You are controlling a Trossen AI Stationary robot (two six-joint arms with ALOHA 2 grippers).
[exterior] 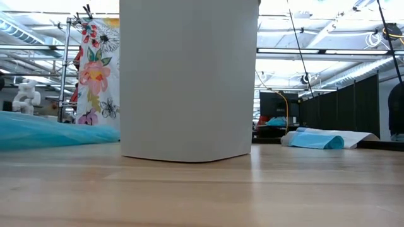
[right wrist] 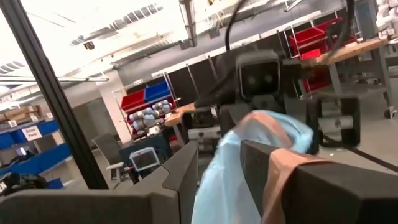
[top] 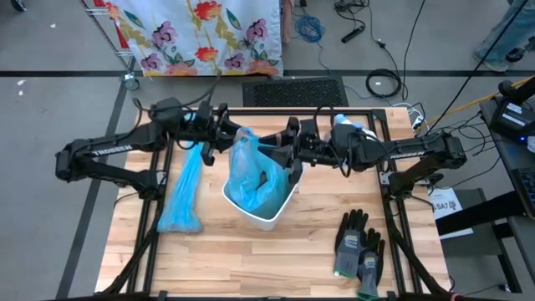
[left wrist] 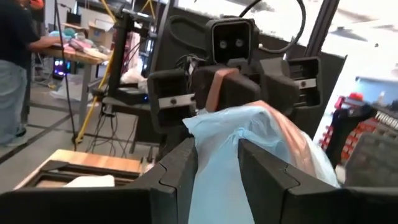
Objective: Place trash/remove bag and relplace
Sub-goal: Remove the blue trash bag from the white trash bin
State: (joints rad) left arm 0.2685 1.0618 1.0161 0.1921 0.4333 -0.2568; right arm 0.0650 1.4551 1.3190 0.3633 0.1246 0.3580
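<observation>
A white bin (top: 269, 216) (exterior: 189, 82) stands mid-table with a light blue bag (top: 245, 159) in it. The bag's gathered top rises above the rim, with a brownish strip (left wrist: 287, 138) along it. My left gripper (top: 226, 136) (left wrist: 217, 167) comes at that top from the table's left and my right gripper (top: 287, 150) (right wrist: 221, 177) from the right. The left holds the bag, the right is still part open, and they face each other. The trash is hidden. A second blue bag (top: 184, 196) (exterior: 38, 129) lies flat on the table left of the bin. My left gripper pinches the bag's bunched top (left wrist: 214, 140) between its two fingers, several layers of film, coming nearly level from the table's left. The top stands up out of the bin. My right gripper has the same bunched top (right wrist: 225, 163) between its two fingers, not yet closed on it, nearly level from the table's right. The brownish strip (right wrist: 281, 171) lies over one finger. The bag's body stays in the bin.
A pair of grey-black gloves (top: 359, 247) lies near the front right. A blue-and-white packet (top: 347, 125) (exterior: 319, 140) sits at the far right. Black frame rails (top: 393, 209) border the table. A person (left wrist: 15, 68) stands in the room beyond.
</observation>
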